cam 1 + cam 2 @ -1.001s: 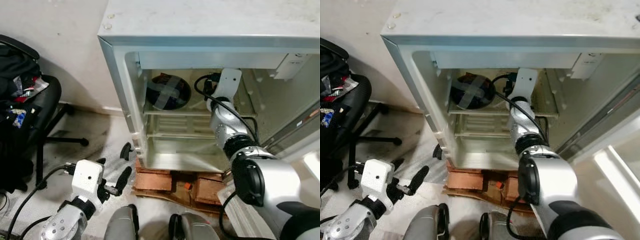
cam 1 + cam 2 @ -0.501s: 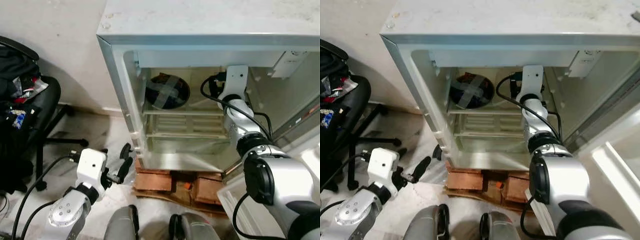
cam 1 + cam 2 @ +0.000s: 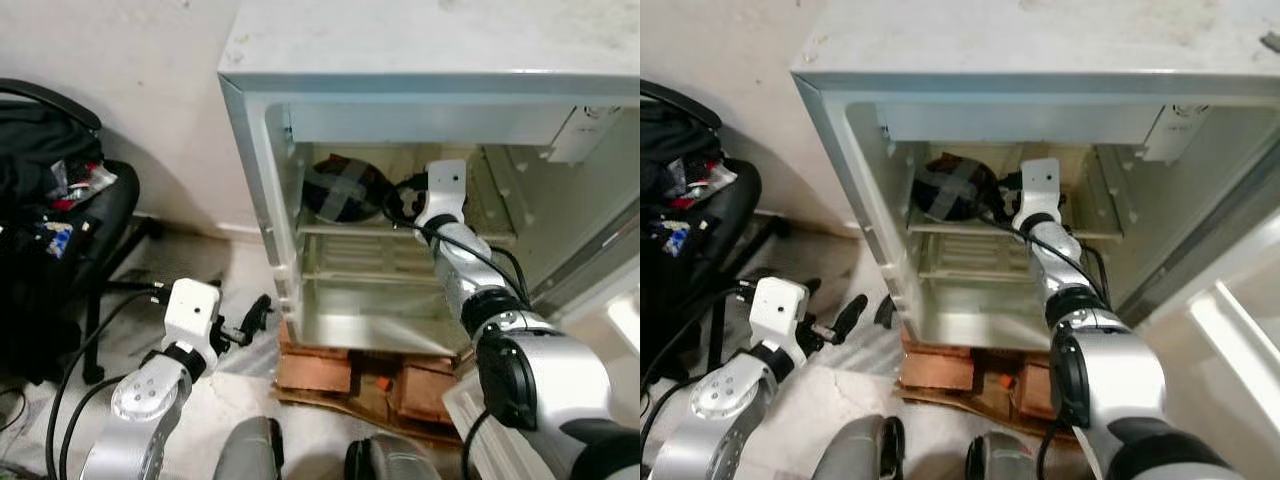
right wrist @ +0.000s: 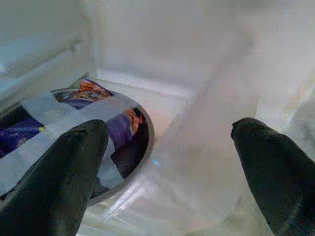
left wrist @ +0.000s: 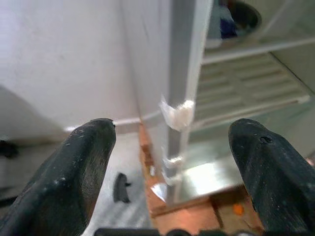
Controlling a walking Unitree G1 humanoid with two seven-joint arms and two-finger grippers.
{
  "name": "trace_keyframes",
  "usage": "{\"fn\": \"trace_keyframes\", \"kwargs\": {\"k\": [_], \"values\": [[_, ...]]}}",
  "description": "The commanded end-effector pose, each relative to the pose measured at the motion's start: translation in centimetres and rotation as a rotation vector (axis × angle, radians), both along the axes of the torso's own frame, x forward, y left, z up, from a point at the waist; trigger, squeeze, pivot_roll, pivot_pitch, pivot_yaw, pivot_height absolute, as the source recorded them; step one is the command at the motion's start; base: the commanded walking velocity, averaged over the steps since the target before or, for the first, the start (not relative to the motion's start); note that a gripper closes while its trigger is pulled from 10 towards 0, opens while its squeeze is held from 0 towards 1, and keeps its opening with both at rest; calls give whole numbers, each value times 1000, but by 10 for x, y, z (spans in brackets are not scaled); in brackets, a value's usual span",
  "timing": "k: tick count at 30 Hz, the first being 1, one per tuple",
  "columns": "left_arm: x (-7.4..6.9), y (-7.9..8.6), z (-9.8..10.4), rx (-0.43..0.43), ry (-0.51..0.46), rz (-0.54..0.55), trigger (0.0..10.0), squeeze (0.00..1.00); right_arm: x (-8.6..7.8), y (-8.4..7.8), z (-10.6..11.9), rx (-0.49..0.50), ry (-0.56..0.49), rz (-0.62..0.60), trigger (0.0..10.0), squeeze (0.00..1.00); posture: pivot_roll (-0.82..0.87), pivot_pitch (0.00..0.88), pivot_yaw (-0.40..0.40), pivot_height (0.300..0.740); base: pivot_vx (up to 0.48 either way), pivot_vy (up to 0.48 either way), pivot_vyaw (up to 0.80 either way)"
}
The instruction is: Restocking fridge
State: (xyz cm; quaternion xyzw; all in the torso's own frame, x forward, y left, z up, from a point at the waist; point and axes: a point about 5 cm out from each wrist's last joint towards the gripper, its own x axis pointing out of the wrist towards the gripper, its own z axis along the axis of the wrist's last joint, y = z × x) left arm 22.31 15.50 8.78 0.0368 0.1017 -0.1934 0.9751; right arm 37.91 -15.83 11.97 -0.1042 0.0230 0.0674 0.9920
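On the fridge's [image 3: 300, 60] top shelf [image 3: 470, 232], at centre frame in the eye views, the right tool [image 4: 165, 162] reaches in with its fingers spread wide and nothing between them. Just beside it, toward the left of the shelf, sits the bowl [image 3: 948, 190], dark, with strips of grey tape crossed over it and colourful packets showing beneath.

The risk is plain enough: the right tool is close to the bowl's rim, so a sideways drift could shove the bowl along the shelf or tip it, or a finger could catch the tape. The arm's cable [image 3: 400, 195] loops near the bowl too and could snag it as the arm pulls out.

The bowl is round, so it has no real long axis; whether it sits flat or leans, and how steeply, is hard to tell.

At lower left, the left tool [image 5: 172, 162] hangs low and open near the fridge's front corner, gripping nothing, above the floor [image 3: 200, 260].
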Motion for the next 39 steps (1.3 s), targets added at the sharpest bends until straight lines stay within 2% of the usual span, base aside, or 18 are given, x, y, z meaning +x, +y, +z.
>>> {"fn": "trace_keyframes", "kwargs": {"k": [1,4,5,6,7,12,13,21,27,34,39], "values": [[2,2,-3,23,2,-16,10000,0,-3,-4,-3,-53,-28,-27,10000,455,123,14,66,740,0,0,0],[5,3,-3,27,-7,-12,10000,0,-5,-13,-4,-43,-36,-79,10000,404,120,12,65,740,0,0,0],[7,4,-3,29,-12,-4,10000,0,-6,-16,-5,-42,-39,-97,10000,255,118,7,61,740,0,0,0],[8,5,-3,28,-14,2,10000,0,-6,-19,-5,-32,-40,-109,10000,157,117,5,60,740,0,0,0],[9,5,-3,26,-17,8,10000,0,-7,-22,-6,-16,-37,-131,10000,125,115,3,59,740,0,0,0],[9,1,-6,22,-21,3,10000,0,-12,-38,-12,-8,-23,-259,10000,118,107,0,58,740,0,0,0],[10,1,-6,21,-22,1,10000,0,-12,-39,-13,-8,-20,-271,10000,16,106,0,58,740,0,0,0],[13,3,-7,27,-32,4,10000,0,-18,-41,-23,-11,1,-322,10000,0,105,0,59,740,0,0,0],[15,3,-7,27,-38,10,10000,0,-17,-37,-18,18,-37,-293,10000,0,97,0,56,740,0,0,0],[15,-2,-9,21,-39,-1,10000,0,-18,-36,-17,-19,-44,-239,10000,0,84,0,55,740,0,0,0],[17,-2,-10,21,-42,1,10000,0,-20,-41,-20,-21,-36,-259,10000,0,81,0,56,740,0,0,0]]}}
